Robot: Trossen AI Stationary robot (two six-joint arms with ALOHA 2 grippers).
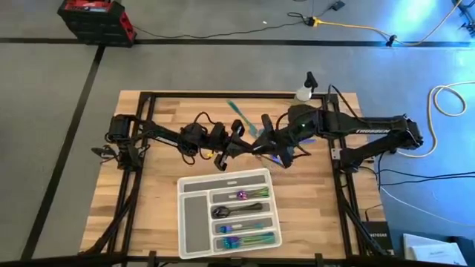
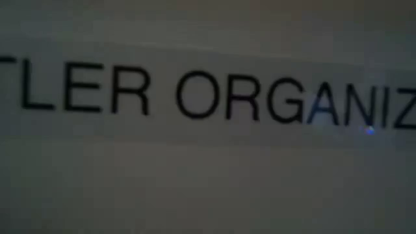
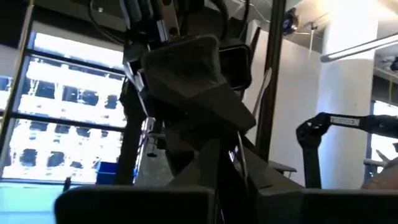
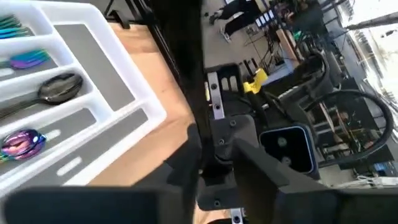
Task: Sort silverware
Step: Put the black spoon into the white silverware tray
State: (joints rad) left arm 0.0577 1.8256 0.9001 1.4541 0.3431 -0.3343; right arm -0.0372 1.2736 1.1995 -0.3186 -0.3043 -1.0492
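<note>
My two grippers meet above the middle of the table, the left gripper [image 1: 239,145] coming from the left and the right gripper [image 1: 261,141] from the right. A teal piece of silverware [image 1: 239,117] slants away from that spot toward the far edge; whether either gripper holds it I cannot tell. A blue-purple piece [image 1: 286,154] shows under the right gripper. The white tray [image 1: 193,222] near the front edge holds a purple spoon [image 4: 22,142], a dark spoon [image 4: 59,87] and iridescent forks [image 1: 249,239]. The middle of the left wrist view is filled by the right arm's wrist [image 3: 193,81].
A small spray bottle [image 1: 305,89] stands at the far edge, right of centre. Black frame rails [image 1: 148,96] run round the tabletop. A printed label [image 2: 208,97] close to the lens blocks the low view. A red toolbox [image 1: 96,18] sits on the floor beyond the table.
</note>
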